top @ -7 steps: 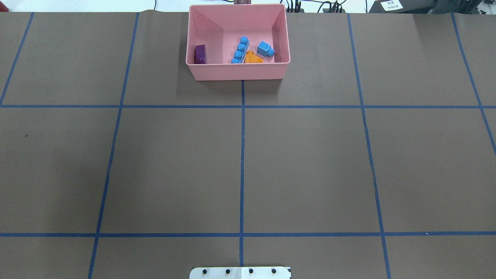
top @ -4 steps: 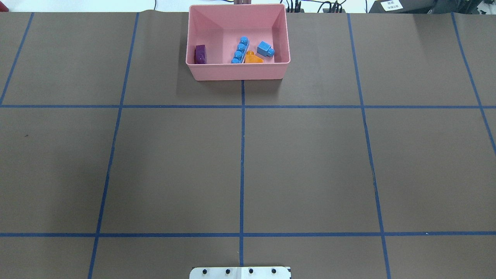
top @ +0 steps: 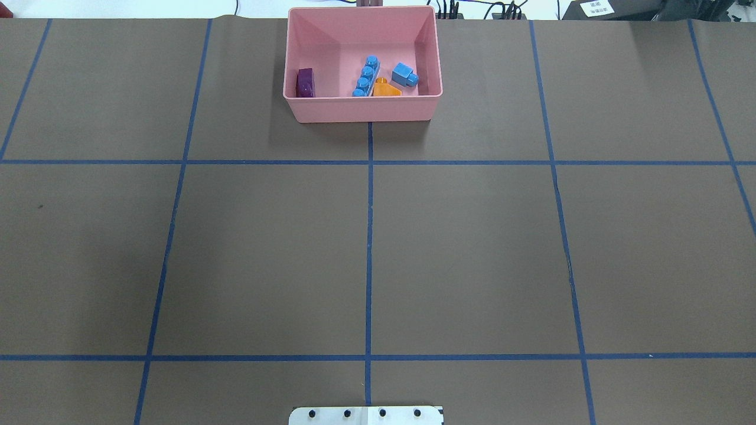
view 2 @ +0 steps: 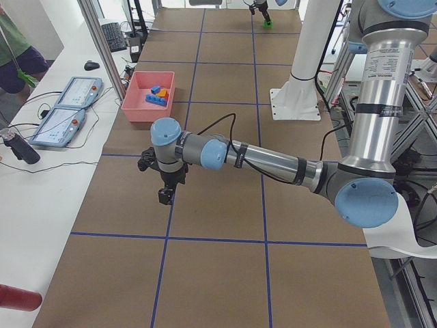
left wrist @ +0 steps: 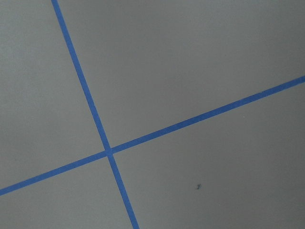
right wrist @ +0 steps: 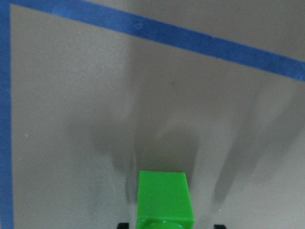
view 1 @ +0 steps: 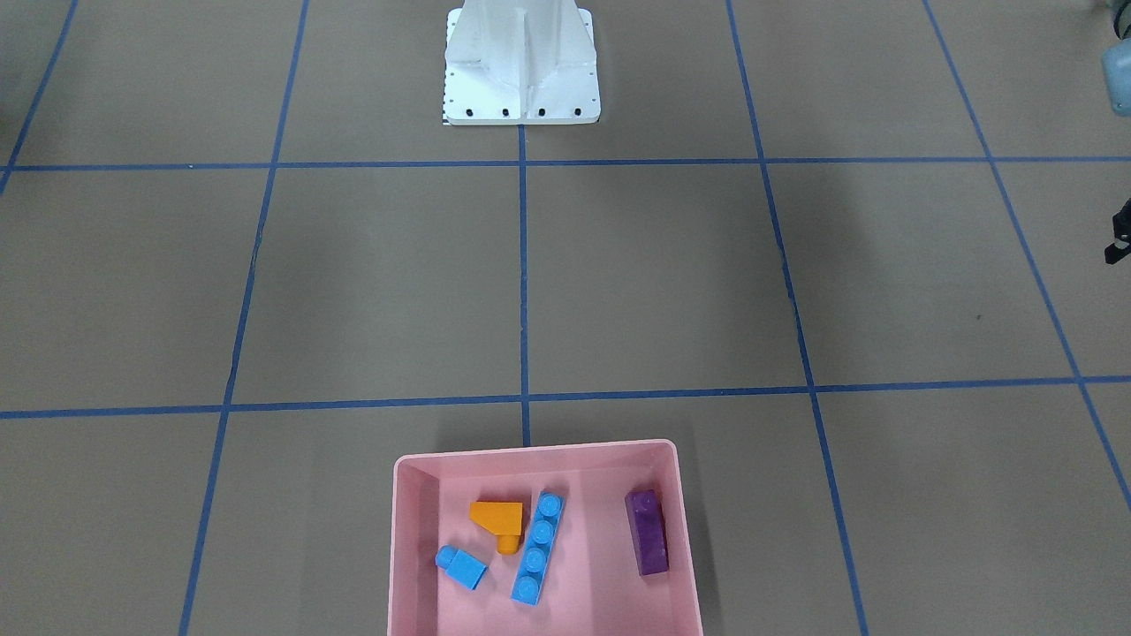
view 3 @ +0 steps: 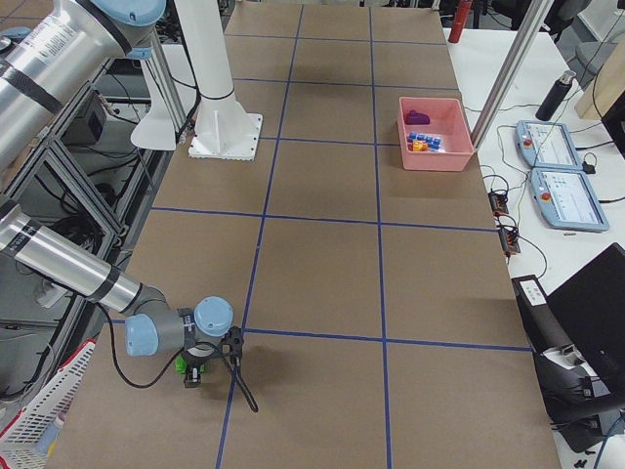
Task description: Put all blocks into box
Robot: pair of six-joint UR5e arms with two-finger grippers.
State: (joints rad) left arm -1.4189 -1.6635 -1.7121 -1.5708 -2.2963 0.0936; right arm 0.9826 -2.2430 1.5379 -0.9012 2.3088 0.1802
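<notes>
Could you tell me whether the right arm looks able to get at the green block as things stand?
Probably yes: the green block lies on the table directly under the right gripper, between its spread jaws, with nothing beside it.

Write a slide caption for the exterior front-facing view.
Pink box holding orange block, small blue block, long blue block and purple block.
</notes>
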